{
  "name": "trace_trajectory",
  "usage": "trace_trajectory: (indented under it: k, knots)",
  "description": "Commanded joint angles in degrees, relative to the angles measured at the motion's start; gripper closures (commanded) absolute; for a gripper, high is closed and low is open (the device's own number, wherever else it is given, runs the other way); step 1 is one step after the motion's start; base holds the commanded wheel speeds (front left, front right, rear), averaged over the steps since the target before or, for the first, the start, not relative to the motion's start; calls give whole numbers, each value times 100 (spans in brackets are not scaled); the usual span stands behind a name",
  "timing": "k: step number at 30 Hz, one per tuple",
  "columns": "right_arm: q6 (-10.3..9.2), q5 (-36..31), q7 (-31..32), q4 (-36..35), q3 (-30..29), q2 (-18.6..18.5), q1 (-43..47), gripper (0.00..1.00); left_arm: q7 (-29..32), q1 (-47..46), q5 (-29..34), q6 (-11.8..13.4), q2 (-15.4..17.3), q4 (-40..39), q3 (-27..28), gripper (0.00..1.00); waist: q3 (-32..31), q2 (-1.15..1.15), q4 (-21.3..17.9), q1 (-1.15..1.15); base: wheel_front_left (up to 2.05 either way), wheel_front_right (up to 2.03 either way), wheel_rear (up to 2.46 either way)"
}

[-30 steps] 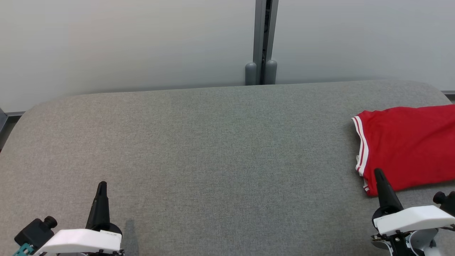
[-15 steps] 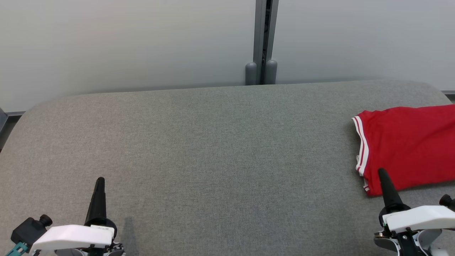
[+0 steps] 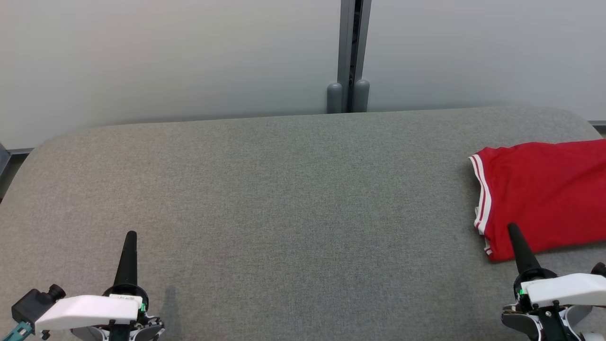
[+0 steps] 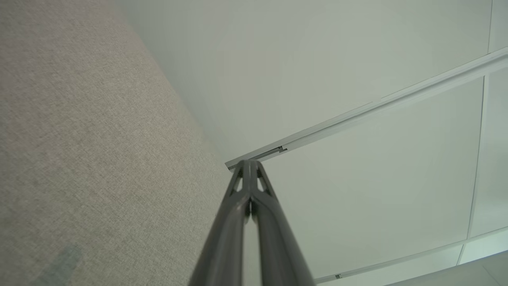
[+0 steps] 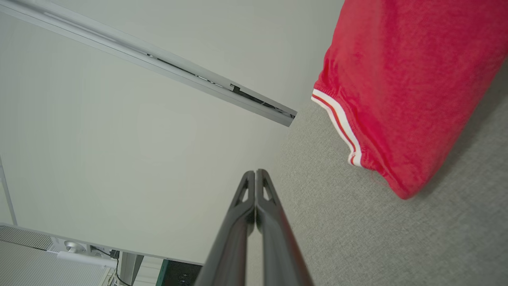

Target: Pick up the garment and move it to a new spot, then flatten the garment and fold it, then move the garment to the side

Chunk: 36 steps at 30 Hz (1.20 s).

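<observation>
The garment (image 3: 544,194) is red with white-striped trim and lies folded flat at the right edge of the grey fabric table (image 3: 293,189), running out of the head view; the right wrist view shows its hem corner (image 5: 397,79). My right gripper (image 3: 512,228) is shut and empty, its tip in front of the garment's near left corner as the head view has it. In the right wrist view the same gripper (image 5: 255,172) has its fingers pressed together, apart from the cloth. My left gripper (image 3: 131,235) is shut and empty at the lower left, and in its own wrist view (image 4: 249,162) too.
A pale wall with a grey vertical post (image 3: 350,57) stands behind the table's far edge. The table's corners are rounded, and a strip of floor shows at the far left (image 3: 4,166).
Both arms have barely moved in the head view, the right one shifting slightly right. The garment has stayed where it lies.
</observation>
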Motion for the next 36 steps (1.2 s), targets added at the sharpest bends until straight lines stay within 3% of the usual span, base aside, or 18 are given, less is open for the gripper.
trace_trajectory:
  k: [1,36]
  knots:
    - [2,138,52,-77,-35,-15,-115,100,30,-160,-115,-50,35,-31,36,100,0,0,0,0,0,0,0]
    - [2,1631,409,-91,-313,51,-115,100,448,-326,-1624,-127,42,40,168,100,6,0,8,0,0,0,0]
